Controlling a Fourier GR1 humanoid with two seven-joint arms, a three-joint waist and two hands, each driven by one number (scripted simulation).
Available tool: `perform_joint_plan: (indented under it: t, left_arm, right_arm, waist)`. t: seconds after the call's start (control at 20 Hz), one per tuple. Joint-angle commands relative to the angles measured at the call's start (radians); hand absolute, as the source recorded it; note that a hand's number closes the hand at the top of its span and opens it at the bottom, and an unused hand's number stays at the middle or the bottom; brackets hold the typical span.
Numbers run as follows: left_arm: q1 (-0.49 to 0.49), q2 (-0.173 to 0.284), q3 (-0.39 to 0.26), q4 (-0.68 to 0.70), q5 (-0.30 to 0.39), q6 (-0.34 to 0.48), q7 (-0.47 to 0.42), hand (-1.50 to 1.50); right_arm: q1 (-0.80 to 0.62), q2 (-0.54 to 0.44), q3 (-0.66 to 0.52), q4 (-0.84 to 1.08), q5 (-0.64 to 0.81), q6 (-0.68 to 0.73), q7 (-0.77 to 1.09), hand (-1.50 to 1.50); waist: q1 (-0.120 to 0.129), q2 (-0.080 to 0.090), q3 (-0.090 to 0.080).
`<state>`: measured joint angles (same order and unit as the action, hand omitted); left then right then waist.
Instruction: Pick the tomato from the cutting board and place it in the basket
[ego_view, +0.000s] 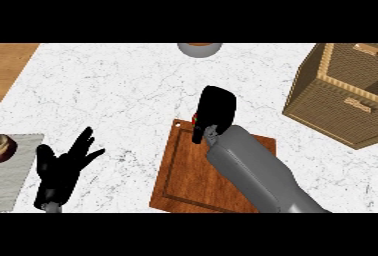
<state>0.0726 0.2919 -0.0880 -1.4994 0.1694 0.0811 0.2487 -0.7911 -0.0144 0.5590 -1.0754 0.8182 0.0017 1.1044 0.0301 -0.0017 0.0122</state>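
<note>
A brown wooden cutting board (188, 180) lies on the white marble counter, at the middle of the head view. My right hand (215, 111) hangs over the board's far edge, fingers curled downward. Only a thin red sliver of the tomato (195, 118) shows at the hand's left side; the rest is hidden under the hand. The woven basket (336, 95) stands at the right, apart from the board. My left hand (63, 167) rests open at the lower left, fingers up.
A grey bowl (199, 48) sits at the counter's far edge, in the middle. A grey cloth (15, 172) with a round object (6, 146) on it lies at the left edge. A wooden surface (13, 62) borders the far left.
</note>
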Motion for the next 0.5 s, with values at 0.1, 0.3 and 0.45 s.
perform_joint_plan:
  t: [0.1,0.3,0.45]
  left_arm:
    - [0.047,0.001,0.001,0.057,0.002,0.003,0.041,0.00]
    - [0.068,-0.002,-0.004,0.061,-0.006,0.006,0.039,0.00]
    - [0.054,-0.016,-0.009,0.067,-0.012,0.018,0.050,0.00]
  right_arm:
    - [-0.104,0.014,-0.183,-0.172,0.061,-0.380,0.067,1.50]
    - [-0.174,0.014,-0.210,-0.219,0.217,-0.433,0.113,1.50]
    - [-0.230,0.014,-0.298,-0.230,0.278,-0.412,0.149,1.50]
  waist:
    - [-0.033,-0.004,-0.009]
    - [-0.040,-0.006,-0.013]
    - [-0.046,-0.004,-0.013]
